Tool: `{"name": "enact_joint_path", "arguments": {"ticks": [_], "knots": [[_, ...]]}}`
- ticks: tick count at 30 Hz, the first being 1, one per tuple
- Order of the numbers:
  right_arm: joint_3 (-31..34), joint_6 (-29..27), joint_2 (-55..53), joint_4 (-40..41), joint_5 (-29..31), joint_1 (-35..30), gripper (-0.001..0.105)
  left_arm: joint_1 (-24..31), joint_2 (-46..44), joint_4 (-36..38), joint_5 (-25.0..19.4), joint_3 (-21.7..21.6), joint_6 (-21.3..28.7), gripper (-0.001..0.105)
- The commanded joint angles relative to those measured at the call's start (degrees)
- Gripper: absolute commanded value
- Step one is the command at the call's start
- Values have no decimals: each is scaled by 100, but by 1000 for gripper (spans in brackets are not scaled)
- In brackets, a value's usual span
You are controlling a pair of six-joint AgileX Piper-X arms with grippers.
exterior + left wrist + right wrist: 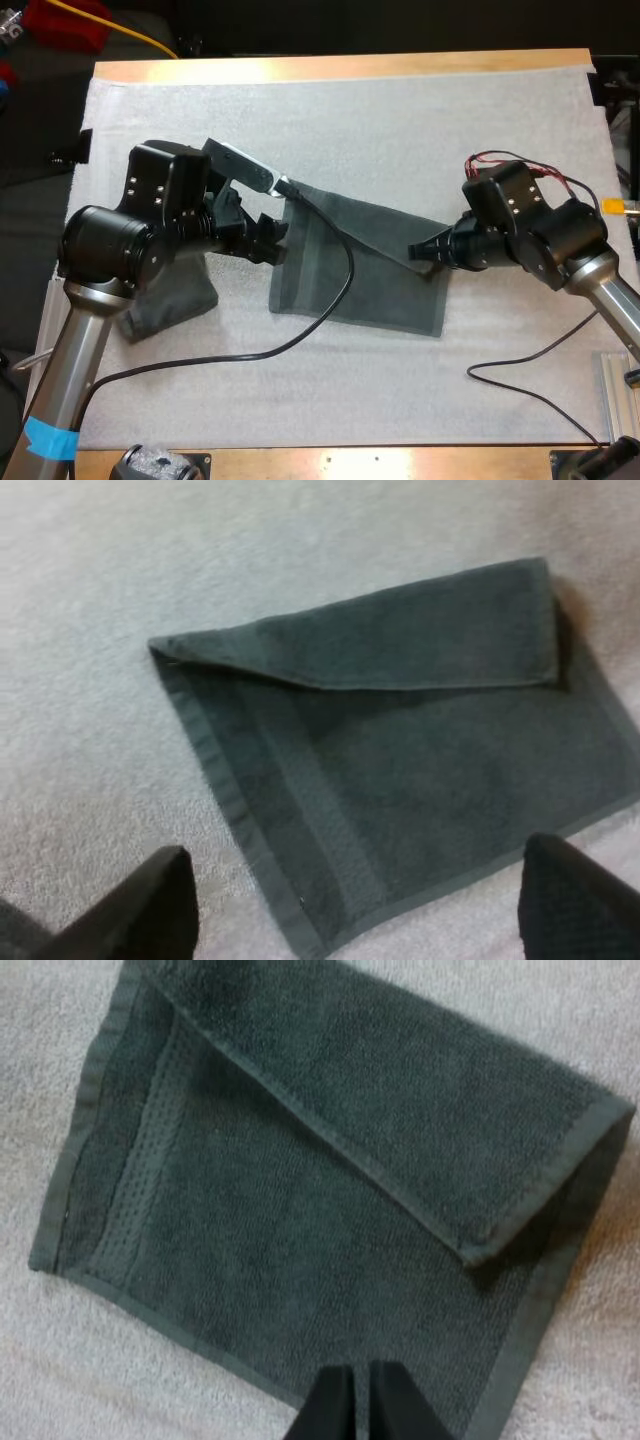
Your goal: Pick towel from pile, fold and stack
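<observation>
A dark grey-green towel (pixel 360 275) lies flat in the middle of the mat, its far edge folded over as a slanting flap (pixel 345 222). My left gripper (pixel 268 240) hovers at the towel's left edge; its fingers (pixel 165 895) stand wide apart, and the towel (pixel 420 760) lies beyond them untouched. My right gripper (pixel 420 252) sits at the towel's right edge near the flap's corner. Its fingertips (pixel 345 1395) are pressed together over the hem of the towel (pixel 300 1210), with nothing between them. A second towel (pixel 165 305) lies bunched under my left arm.
The white mat (pixel 400 120) covers most of the wooden table (pixel 340 66). A metal rail (pixel 615 395) sits at the mat's front right corner. The bunched towel is close to my left arm's elbow.
</observation>
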Motion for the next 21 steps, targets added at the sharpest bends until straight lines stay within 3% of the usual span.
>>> {"name": "enact_joint_path", "arguments": {"ticks": [1,21], "knots": [[-3,-72,-15,-24,-27,6,1,-29,-12,20,-45,-16,-68,64],[-3,-48,1565,-45,-59,6,1,-29,-12,382,-86,-16,-56,64]]}}
